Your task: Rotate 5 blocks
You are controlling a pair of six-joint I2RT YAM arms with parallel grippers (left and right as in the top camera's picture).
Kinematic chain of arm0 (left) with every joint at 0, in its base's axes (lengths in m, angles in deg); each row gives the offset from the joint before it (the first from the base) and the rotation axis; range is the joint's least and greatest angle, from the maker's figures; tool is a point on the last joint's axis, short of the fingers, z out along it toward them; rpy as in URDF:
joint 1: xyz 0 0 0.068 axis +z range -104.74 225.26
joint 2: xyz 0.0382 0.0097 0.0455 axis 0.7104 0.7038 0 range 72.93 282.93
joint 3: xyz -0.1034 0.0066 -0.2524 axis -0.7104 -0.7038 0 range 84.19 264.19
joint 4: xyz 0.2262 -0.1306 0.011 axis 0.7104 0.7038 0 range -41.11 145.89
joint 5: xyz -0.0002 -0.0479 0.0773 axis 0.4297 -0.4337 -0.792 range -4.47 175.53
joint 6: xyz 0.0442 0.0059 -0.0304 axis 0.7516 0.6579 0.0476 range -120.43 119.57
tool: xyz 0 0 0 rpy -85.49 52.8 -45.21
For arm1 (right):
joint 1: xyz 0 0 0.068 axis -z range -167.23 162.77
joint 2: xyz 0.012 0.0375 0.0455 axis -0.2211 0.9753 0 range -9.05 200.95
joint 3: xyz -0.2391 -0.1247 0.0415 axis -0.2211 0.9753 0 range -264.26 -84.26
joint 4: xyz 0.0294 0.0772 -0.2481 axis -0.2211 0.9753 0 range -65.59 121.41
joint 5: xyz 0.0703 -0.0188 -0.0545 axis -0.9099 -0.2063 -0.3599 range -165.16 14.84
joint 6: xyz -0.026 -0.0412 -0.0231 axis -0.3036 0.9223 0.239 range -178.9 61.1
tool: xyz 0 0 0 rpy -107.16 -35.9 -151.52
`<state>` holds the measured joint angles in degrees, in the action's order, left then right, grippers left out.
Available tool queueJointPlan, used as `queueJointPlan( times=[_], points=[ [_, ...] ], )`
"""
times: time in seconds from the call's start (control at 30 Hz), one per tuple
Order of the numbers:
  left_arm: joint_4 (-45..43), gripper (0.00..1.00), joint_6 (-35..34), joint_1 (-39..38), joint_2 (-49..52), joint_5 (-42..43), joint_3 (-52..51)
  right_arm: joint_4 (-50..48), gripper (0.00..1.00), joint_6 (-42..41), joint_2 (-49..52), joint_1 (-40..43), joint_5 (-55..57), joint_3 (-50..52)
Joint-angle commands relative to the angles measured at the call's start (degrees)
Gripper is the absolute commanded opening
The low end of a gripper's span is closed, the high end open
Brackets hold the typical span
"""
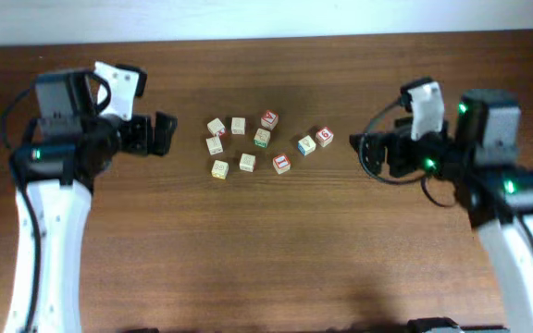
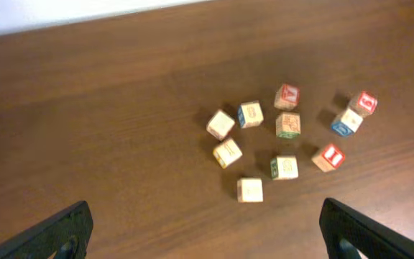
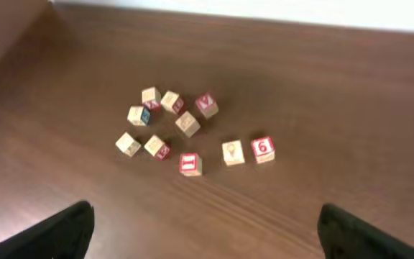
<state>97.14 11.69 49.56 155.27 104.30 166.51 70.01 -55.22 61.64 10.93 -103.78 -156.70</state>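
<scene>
Several small pale wooden blocks (image 1: 247, 162) lie in a loose cluster at the middle of the table, between the two arms. Among them are a red-framed block (image 1: 281, 164), a blue-edged block (image 1: 306, 145) and a plain yellowish block (image 1: 220, 169). A cube with a red 6 (image 1: 324, 136) sits at the cluster's right end. My left gripper (image 1: 166, 135) hangs open to the left of the cluster, holding nothing. My right gripper (image 1: 360, 152) hangs open to its right, also holding nothing. Both wrist views show the cluster (image 2: 284, 167) (image 3: 187, 123) well ahead of the spread fingertips.
The dark wooden table (image 1: 276, 250) runs to a pale wall along its far edge (image 1: 266, 37). A cube with dark green print (image 1: 262, 138) stands inside the cluster.
</scene>
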Motion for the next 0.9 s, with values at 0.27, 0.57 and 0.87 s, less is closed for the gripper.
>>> queueJointPlan(
  times=[0.27, 0.57, 0.87],
  points=[
    [0.92, 0.99, -0.5, -0.02, 7.56, 0.98, 4.63, 5.31, 0.98, -16.81, 34.86, -17.29, 16.57, -17.62],
    [0.94, 0.99, -0.52, -0.02, 7.56, 0.98, 4.63, -3.89, 0.71, -20.5, 46.27, -21.49, 12.81, -17.57],
    [0.94, 0.99, -0.5, -0.02, 7.56, 0.98, 4.61, -7.54, 0.65, -20.72, 49.68, -28.5, 27.67, -17.57]
  ],
)
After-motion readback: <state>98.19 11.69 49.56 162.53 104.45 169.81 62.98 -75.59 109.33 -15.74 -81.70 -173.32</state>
